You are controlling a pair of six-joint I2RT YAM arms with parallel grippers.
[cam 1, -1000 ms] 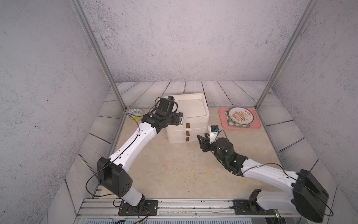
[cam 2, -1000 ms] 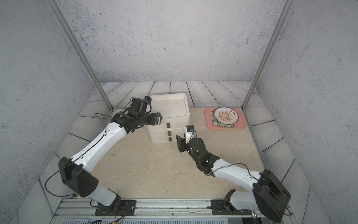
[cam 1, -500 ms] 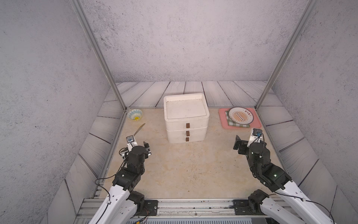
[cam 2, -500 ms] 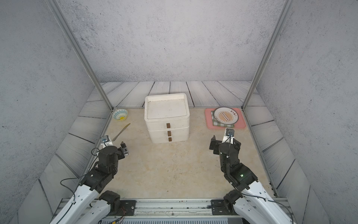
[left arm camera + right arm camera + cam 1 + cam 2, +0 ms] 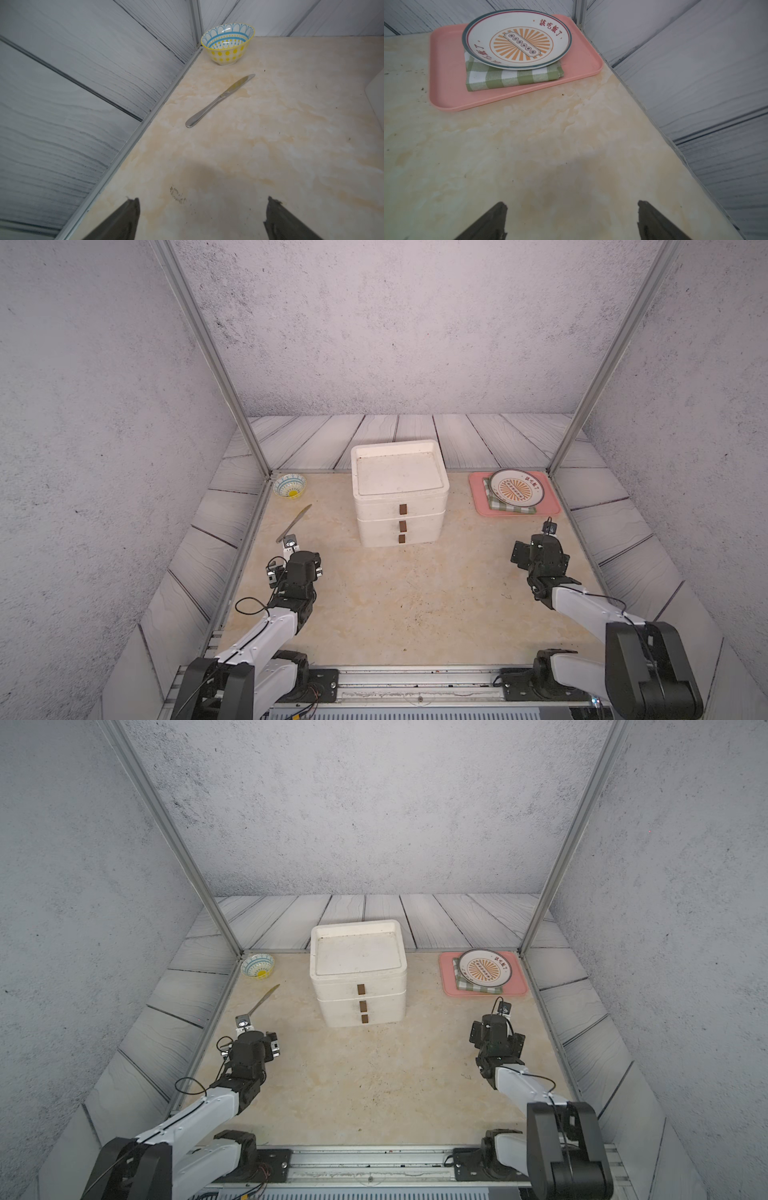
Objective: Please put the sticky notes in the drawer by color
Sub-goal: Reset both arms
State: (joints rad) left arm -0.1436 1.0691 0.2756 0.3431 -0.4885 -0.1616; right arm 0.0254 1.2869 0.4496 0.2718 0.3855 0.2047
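Apparently the sorting is over, or very nearly so. No sticky notes lie anywhere in sight: not on the tabletop (image 5: 395, 597), not in the recessed top of the white three-drawer chest (image 5: 399, 477), not in either wrist view. The chest stands at the back middle of the tabletop with all three drawers pushed in flush, their brown tab handles (image 5: 402, 510) lined up one above the other in both top views. So the notes are most likely inside (whether each colour has its own drawer cannot be checked with the fronts shut).

The left gripper (image 5: 202, 204) hangs low over bare tabletop near its left edge, jaws spread wide and empty, facing the table knife (image 5: 220, 99) and the patterned bowl (image 5: 227, 44) in the corner. The right gripper (image 5: 572, 205) is likewise wide open and empty, facing the pink tray (image 5: 446, 87) that carries the green checked cloth (image 5: 508, 76) and the plate (image 5: 517, 38). Both arms sit folded near the front rail (image 5: 415, 676), well apart from the chest. Nothing seems left to do except perhaps a check of the drawers.
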